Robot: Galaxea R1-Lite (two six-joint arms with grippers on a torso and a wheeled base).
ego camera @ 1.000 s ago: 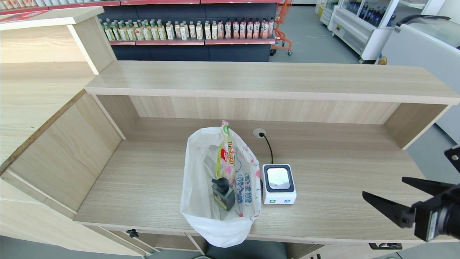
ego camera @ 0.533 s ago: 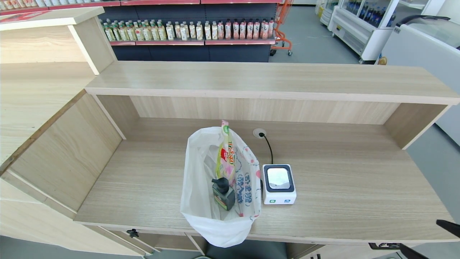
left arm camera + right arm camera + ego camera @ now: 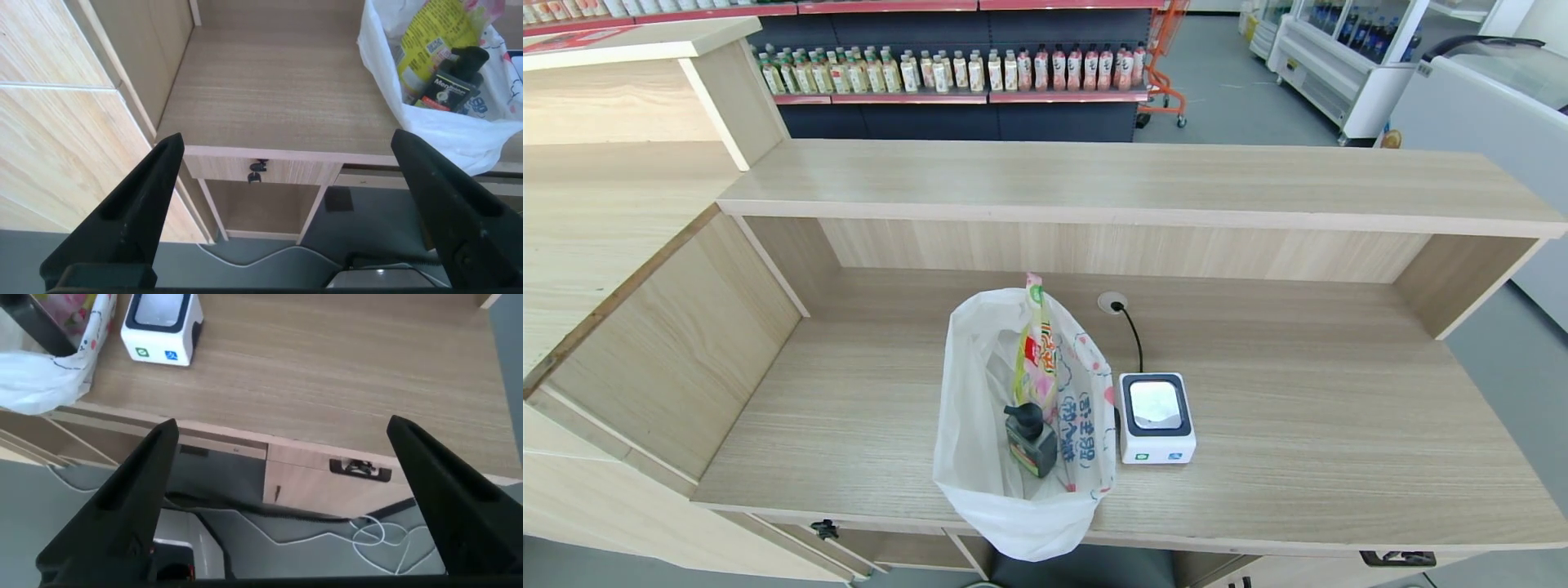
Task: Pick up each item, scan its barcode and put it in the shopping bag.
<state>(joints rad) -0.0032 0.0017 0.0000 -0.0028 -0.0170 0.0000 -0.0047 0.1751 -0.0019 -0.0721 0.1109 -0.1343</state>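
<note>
The left gripper [image 3: 288,137] hangs with its black, wedge-shaped jaws spread wide and empty, above the level of the near edge of the counter [image 3: 1339,425]. The right gripper [image 3: 283,422] is the same. On the pale wood-grain top stands the crinkled white plastic shopping bag [image 3: 980,457], blue-lettered. It holds a dark pump bottle [image 3: 1031,441] and a glossy yellow-pink packet [image 3: 1036,351]. Just right of the bag sits a white, glass-topped cube scanner [image 3: 1157,418].

The wall of the shopping bag [image 3: 968,425] hides the lower parts of the snack packet [image 3: 1037,351] and the dark pump bottle [image 3: 1030,441] inside it; the right wrist view's edge cuts off the far end of the scanner [image 3: 161,335]; the bottles [image 3: 947,70] on the far shelf [image 3: 907,96] are too small to tell apart
</note>
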